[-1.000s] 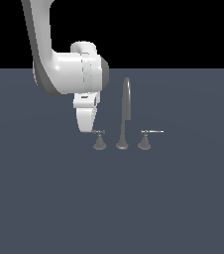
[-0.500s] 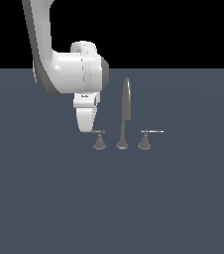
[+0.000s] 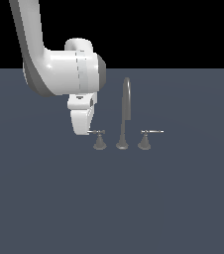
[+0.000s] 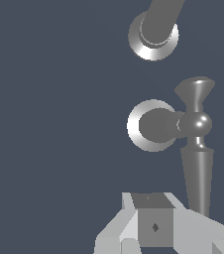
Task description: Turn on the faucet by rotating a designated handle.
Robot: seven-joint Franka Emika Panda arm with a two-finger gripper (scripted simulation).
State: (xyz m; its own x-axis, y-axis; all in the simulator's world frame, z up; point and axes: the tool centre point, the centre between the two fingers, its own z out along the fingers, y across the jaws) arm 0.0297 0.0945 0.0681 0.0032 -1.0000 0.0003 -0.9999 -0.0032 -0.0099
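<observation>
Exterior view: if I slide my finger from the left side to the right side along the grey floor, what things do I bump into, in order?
Gripper → handle with its lever pointing toward the gripper → spout of the faucet → twin handle with its lever pointing to the exterior view's right.

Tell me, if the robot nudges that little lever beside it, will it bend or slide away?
Probably neither. The handle looks like rigid grey metal, so bending seems unlikely. Its cone base sits fixed on the surface like the faucet, so the lever should pivot. The glossy finish may let the gripper slip.
</observation>
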